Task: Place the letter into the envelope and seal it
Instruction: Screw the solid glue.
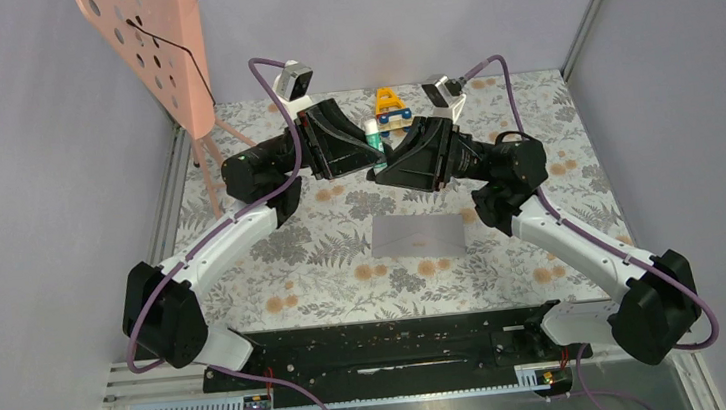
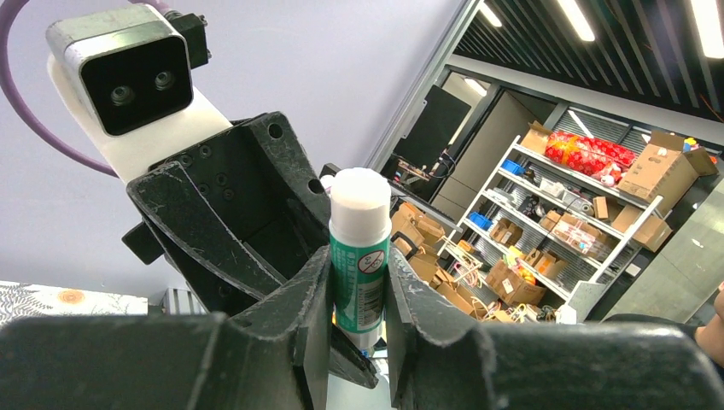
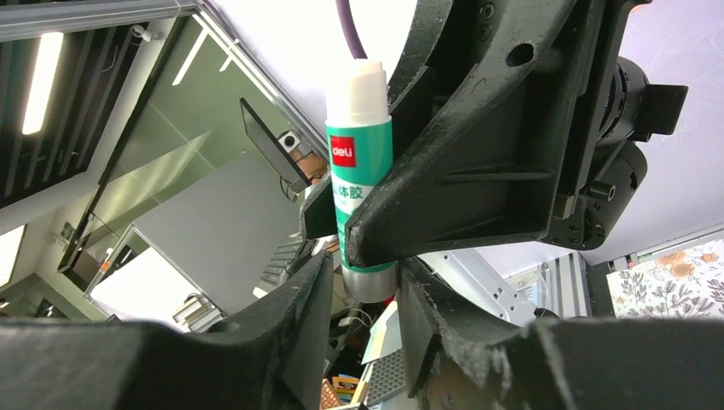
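Observation:
The grey-lilac envelope (image 1: 417,235) lies flat on the floral table, between and in front of both grippers. No separate letter sheet shows. My left gripper (image 1: 370,146) is raised at the back centre. It is shut on the green body of a glue stick (image 1: 372,136), white end up in the left wrist view (image 2: 359,256). My right gripper (image 1: 385,163) meets it from the right. In the right wrist view the right gripper (image 3: 367,299) has its fingers on either side of the glue stick's (image 3: 357,162) grey lower end, with a thin gap on one side.
A pink perforated board on a stand (image 1: 148,45) is at the back left. A yellow and blue object (image 1: 390,107) sits at the back centre, behind the grippers. Grey walls close in the table on the left, back and right.

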Motion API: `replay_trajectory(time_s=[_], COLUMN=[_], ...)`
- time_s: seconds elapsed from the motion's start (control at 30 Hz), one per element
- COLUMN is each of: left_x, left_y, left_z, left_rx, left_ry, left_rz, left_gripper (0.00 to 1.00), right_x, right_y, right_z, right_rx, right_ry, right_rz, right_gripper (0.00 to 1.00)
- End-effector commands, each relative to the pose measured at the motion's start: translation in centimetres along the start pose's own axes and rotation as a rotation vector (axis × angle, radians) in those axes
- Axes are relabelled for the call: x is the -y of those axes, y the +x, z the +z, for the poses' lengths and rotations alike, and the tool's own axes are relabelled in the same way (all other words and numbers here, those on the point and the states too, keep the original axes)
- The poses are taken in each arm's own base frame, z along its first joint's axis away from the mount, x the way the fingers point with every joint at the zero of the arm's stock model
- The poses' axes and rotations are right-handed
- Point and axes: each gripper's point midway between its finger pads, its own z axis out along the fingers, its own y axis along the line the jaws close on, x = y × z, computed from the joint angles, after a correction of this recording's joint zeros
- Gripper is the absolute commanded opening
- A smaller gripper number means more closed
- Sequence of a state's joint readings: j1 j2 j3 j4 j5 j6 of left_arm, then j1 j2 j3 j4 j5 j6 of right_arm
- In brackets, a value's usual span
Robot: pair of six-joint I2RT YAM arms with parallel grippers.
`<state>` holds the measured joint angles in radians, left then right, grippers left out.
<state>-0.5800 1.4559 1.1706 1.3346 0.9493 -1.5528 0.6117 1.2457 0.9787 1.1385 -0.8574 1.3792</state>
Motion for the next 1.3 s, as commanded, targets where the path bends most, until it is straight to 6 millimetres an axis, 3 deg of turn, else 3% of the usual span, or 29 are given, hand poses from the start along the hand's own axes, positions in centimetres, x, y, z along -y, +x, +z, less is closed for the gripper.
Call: replay_trajectory(time_s=[0.0, 0.17, 0.3, 0.4, 0.47, 0.73, 0.9, 1.27], left_x=[1.6, 1.8, 1.7, 1.4, 0.8, -0.1, -0.2, -1.2], left_y=[-1.3, -1.2, -1.0, -0.7, -0.6, -1.4, -1.8, -2.3], left_z=[0.6, 0.5, 0.5, 0.4, 0.3, 0.0, -0.1, -0.7], left_rx=[0.031, 0.033, 0.024, 0.011, -0.005, -0.005, 0.017, 0.048], left_ry=[0.045, 0.049, 0.045, 0.019, -0.038, -0.251, -0.312, -0.435], left_rz=[0.077, 0.078, 0.078, 0.091, 0.095, 0.217, 0.239, 0.268], left_gripper=[0.00, 0.00, 0.00, 0.00, 0.00, 0.00, 0.00, 0.00], right_x=[-2.7, -2.6, -2.6, -1.2, 1.0, 5.2, 6.2, 7.6], right_y=[-0.3, -0.2, -0.3, -0.1, 0.3, -0.5, -1.1, -3.3], right_z=[0.6, 0.6, 0.7, 0.7, 0.2, -4.0, -4.7, -6.2], right_rx=[-0.014, -0.008, -0.009, -0.025, -0.043, -0.010, -0.037, 0.012], right_ry=[-0.087, -0.085, -0.076, 0.007, 0.143, 0.655, 0.902, 1.239], right_rz=[-0.076, -0.070, -0.063, -0.060, -0.077, -0.301, -0.472, -0.749], right_gripper=[0.38, 0.22, 0.00, 0.00, 0.00, 0.00, 0.00, 0.00])
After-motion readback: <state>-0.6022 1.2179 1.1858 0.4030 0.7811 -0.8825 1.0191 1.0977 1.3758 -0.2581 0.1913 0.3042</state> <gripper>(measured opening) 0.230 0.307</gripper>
